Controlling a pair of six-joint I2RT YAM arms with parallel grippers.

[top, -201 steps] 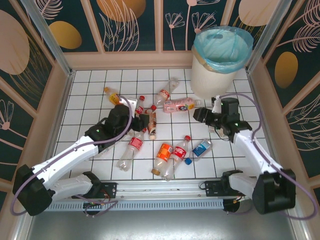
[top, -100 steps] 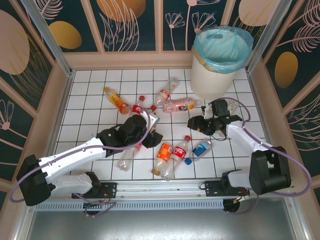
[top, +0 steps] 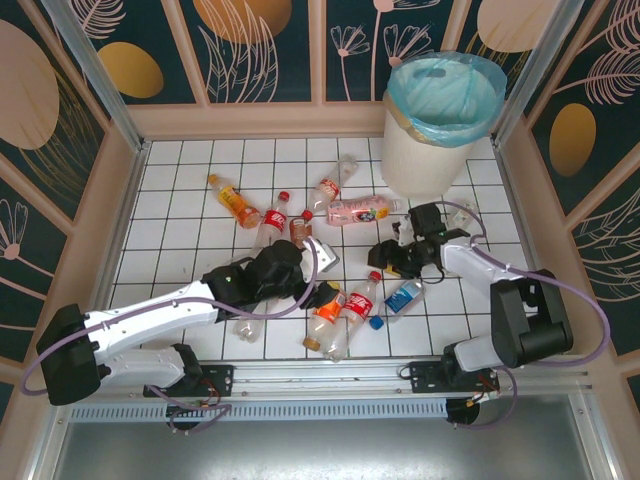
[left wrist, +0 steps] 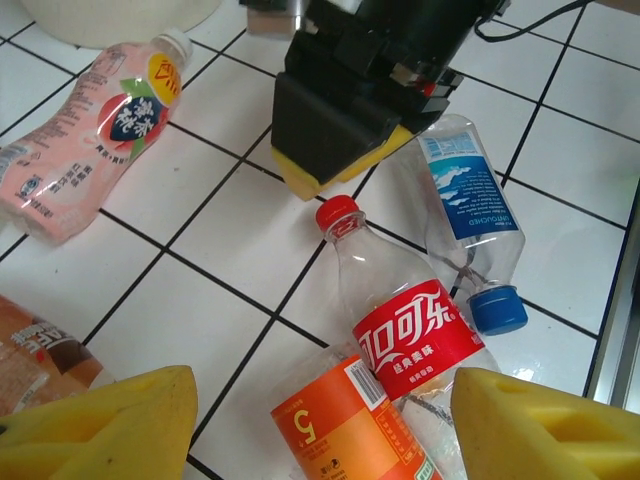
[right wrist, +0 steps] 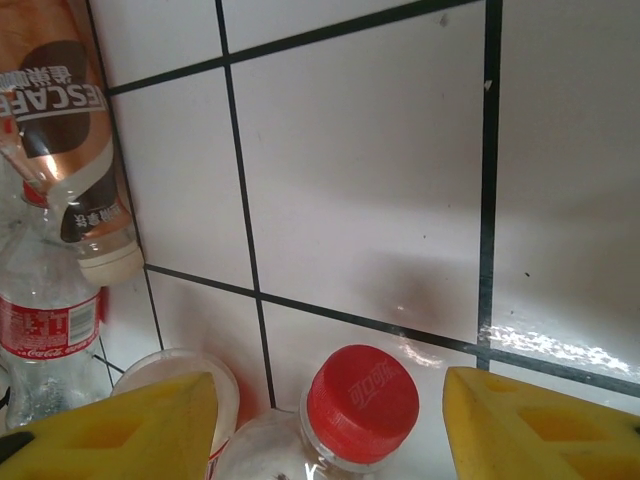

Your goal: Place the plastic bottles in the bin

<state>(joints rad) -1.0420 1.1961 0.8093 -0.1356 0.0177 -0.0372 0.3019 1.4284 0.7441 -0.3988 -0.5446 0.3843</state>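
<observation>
The plastic bottles lie scattered on the white tiled floor. My left gripper [top: 322,290] [left wrist: 330,430] hovers open, its yellow pads [left wrist: 110,425] astride an orange-label bottle [top: 325,312] [left wrist: 350,430] and a red-label bottle [top: 358,303] [left wrist: 415,335] and touching neither. My right gripper [top: 383,258] [right wrist: 330,425] is open too. The red bottle's cap [right wrist: 362,400] stands between its pads [right wrist: 540,425], apart from both. A blue-label bottle [top: 403,297] [left wrist: 465,200] lies to the right. The bin [top: 440,120], cream-white with a blue liner, stands at the back right.
A pink bottle [top: 358,210] [left wrist: 95,135], a brown one [top: 300,228] [right wrist: 60,120], two red-label ones [top: 273,222] [top: 325,190] and an orange-yellow one [top: 235,202] lie further back. A clear bottle [top: 250,322] lies under my left arm. Low walls ring the floor.
My left gripper has swung right and nearer, from the brown bottle to above the orange and red bottles, opening a little. My right gripper has moved left and down to the red cap.
</observation>
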